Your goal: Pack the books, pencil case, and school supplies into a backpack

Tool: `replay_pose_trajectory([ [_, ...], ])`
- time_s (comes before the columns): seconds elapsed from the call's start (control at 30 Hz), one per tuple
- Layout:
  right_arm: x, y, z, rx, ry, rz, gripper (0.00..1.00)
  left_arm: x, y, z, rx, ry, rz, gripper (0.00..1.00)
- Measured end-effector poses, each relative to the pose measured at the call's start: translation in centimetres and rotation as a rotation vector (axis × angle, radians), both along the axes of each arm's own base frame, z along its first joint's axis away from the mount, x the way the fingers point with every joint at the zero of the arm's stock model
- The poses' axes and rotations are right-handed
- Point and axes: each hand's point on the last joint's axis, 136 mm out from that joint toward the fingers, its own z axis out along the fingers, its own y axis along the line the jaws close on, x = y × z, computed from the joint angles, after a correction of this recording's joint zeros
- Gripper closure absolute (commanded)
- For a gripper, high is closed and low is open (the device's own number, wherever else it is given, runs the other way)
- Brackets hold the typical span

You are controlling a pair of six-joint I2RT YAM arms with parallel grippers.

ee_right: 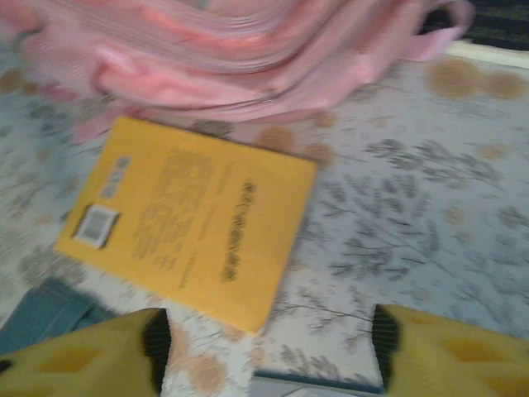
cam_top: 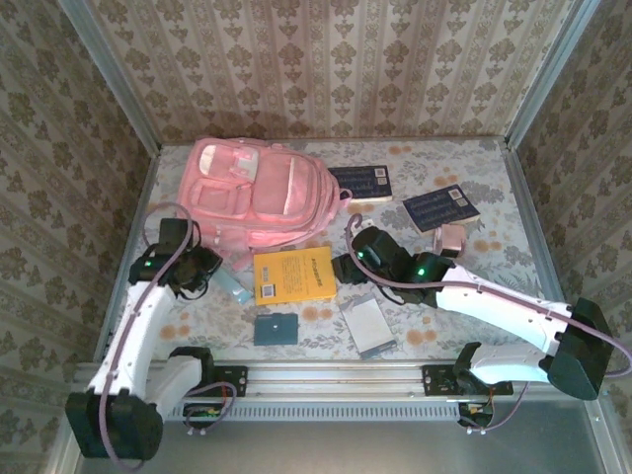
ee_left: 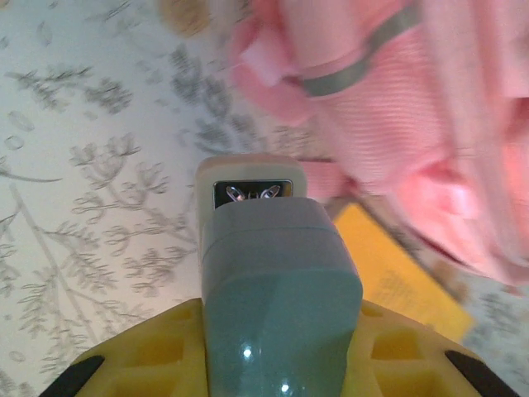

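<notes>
While the pink backpack (cam_top: 247, 193) lies at upper left of the top view, the yellow book (cam_top: 293, 275) is seen just below it, mid-frame. The right gripper (ee_right: 269, 339) is spread wide, nothing held. The left gripper (cam_top: 209, 274) is closed around a grey-teal block (ee_left: 277, 273). Navy books (cam_top: 361, 183) are seen upper right.

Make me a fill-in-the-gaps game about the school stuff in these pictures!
1. The backpack is ___ in colour.
2. There are ___ navy books.
3. The white code square is on the ___ book.
4. The right tool is ___, holding nothing.

Missing words: pink, two, yellow, open.
</notes>
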Motion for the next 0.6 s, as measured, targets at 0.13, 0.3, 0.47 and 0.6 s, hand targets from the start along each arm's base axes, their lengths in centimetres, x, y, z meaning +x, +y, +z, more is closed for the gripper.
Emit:
replay_pose_trajectory([
  [0.13, -1.1, 2.7, 1.0, 0.165, 0.091, 0.118, 0.07, 0.5, -1.7, 2.0, -0.117, -0.073, -0.016, 0.94],
  [0.3, -1.5, 6.1, 3.4, 0.43, 0.202, 0.251, 0.0, 1.6, -4.9, 2.7, -0.24, -0.084, -0.072, 0.95],
  [0.47, -1.6, 9.1, 3.4, 0.59, 0.337, 0.346, 0.01, 2.2, -9.6, 4.1, -0.32, -0.141, -0.22, 0.96],
  [0.6, -1.7, 10.7, 1.3, 0.63, 0.454, 0.364, 0.0, 2.8, -12.4, 4.4, -0.35, -0.148, -0.304, 0.96],
])
